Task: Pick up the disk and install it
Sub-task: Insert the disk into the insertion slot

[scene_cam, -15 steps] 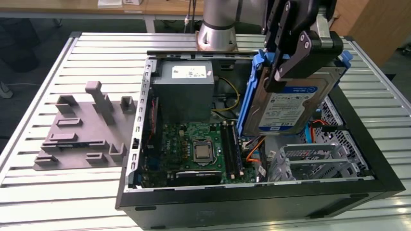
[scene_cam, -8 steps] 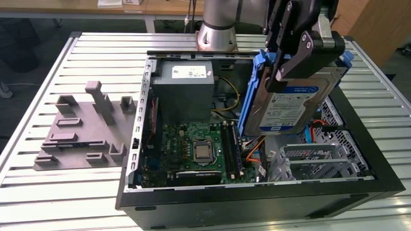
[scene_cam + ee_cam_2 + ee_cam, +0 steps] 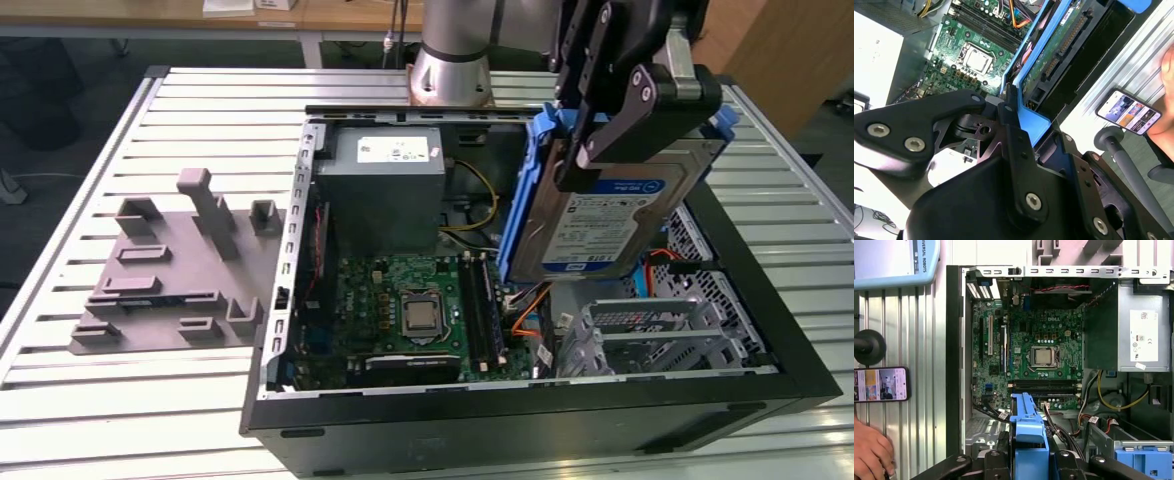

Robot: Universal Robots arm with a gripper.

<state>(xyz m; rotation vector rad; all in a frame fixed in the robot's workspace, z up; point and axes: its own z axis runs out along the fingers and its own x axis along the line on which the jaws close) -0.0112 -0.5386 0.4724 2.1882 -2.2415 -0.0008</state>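
Above the open case (image 3: 334,400), at 2 o'clock of the board (image 3: 414,310) | gripper (image 3: 627,120) clamps disk (image 3: 601,225) by its bracket | tilted on edge, probably to clear the cage (image 3: 641,335) | uninstalled

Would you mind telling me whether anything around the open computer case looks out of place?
A smartphone lies on the slatted table beside the computer case, with a person's hand close by. The gripper holds the disk tilted above the case.
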